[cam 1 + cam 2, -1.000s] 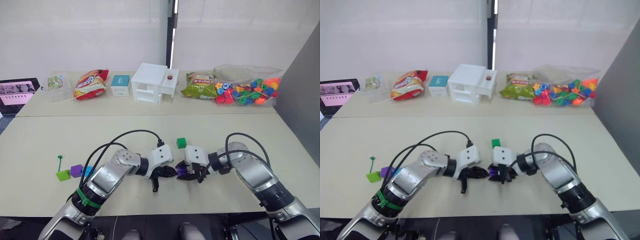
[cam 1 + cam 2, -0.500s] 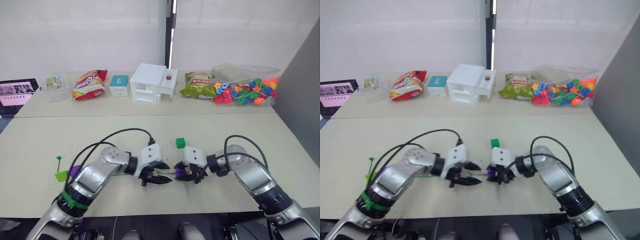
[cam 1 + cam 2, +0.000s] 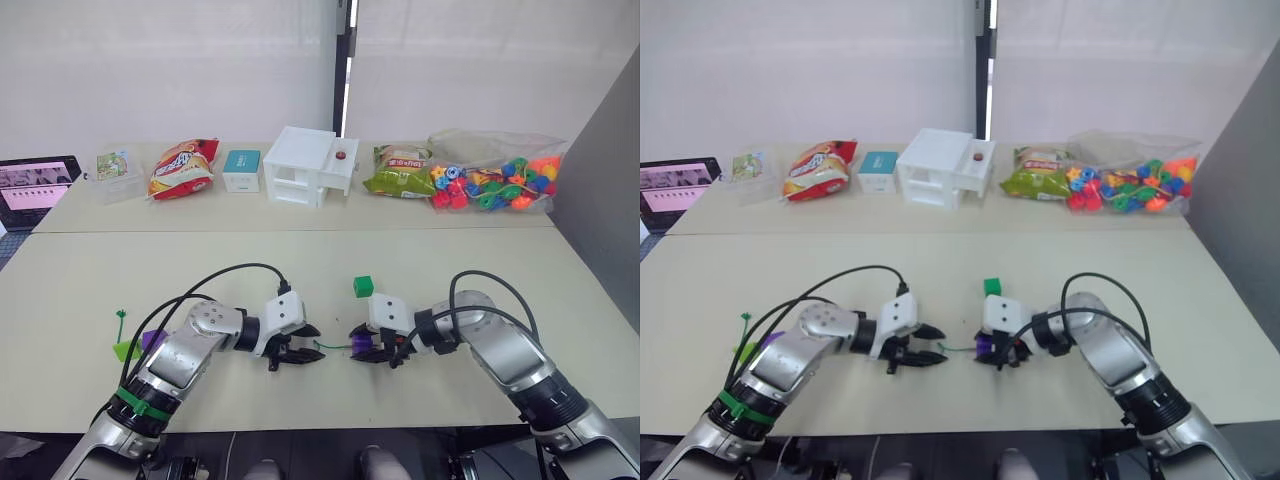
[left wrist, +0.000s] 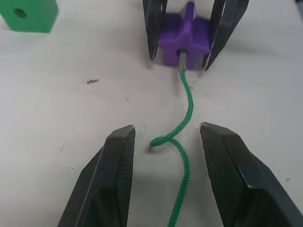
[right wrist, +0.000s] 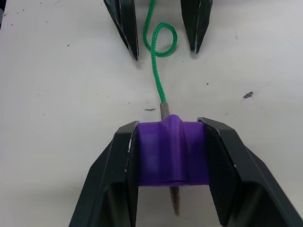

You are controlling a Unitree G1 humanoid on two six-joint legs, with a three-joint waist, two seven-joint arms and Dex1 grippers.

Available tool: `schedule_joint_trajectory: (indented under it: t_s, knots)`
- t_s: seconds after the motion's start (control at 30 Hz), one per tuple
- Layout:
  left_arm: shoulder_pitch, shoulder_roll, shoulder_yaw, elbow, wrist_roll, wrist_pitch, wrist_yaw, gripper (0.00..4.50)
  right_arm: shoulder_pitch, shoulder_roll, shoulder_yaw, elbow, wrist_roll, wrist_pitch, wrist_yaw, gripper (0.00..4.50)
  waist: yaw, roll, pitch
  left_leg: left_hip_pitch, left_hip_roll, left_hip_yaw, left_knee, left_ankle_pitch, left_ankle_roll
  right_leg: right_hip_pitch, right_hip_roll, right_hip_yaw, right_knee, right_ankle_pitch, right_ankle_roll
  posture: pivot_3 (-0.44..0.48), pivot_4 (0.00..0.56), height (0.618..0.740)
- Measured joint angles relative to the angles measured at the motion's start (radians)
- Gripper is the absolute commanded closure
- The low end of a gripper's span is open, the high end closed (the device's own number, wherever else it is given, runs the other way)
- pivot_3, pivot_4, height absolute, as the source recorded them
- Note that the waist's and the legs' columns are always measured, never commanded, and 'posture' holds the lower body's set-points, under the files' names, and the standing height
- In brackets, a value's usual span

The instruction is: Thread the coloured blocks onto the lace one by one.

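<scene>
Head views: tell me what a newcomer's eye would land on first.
At the near edge of the table, the right gripper is clamped on a purple block with the lace tip pushed through its hole. Facing it, the left gripper stands open, the green lace lying loose between its fingers. On the far table, a bag of bright beads stands out at the right end.

Two pale beige counters are set one behind the other before a white wall. A dark vertical gap is seen between wall panels; a grey partition stands at the right.
</scene>
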Motion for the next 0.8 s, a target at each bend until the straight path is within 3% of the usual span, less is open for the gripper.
schedule_joint_trajectory:
  t_s: [0.03, 0.07, 0.27, 0.8]
  knots:
    - [0.0, -0.001, -0.001, 0.0, 0.006, -0.005, -0.001, 2.19, 0.0, 0.0, 0.0, -0.001, 0.0, 0.003, 0.0, 3.1, 0.0, 0.0, 0.0, 0.0, 0.0, 0.0, 0.0, 0.0, 0.0, 0.0, 0.0, 0.0, 0.0, 0.0, 0.0, 0.0, 0.15, 0.74]
    - [0.0, -0.004, -0.001, 0.0, 0.014, -0.011, -0.001, 2.74, 0.0, -0.001, 0.0, -0.003, 0.0, 0.007, 0.0, 3.1, 0.0, 0.0, 0.0, 0.0, 0.0, 0.0, 0.0, 0.0, 0.0, 0.0, 0.0, 0.0, 0.0, 0.0, 0.0, 0.0, 0.15, 0.74]
    - [-0.003, -0.032, 0.0, 0.012, 0.023, -0.017, 0.012, 4.48, 0.0, -0.002, -0.002, -0.004, 0.004, 0.016, -0.001, 3.1, 0.0, 0.0, 0.0, 0.0, 0.0, 0.0, 0.0, 0.0, 0.0, 0.0, 0.0, 0.0, 0.0, 0.0, 0.0, 0.0, 0.15, 0.74]
    - [-0.032, -0.114, -0.054, 0.011, 0.032, 0.004, 0.01, 4.5, 0.0, -0.003, -0.002, -0.005, 0.007, 0.019, -0.011, 3.1, 0.0, 0.0, 0.0, 0.0, 0.0, 0.0, 0.0, 0.0, 0.0, 0.0, 0.0, 0.0, 0.0, 0.0, 0.0, 0.0, 0.15, 0.74]
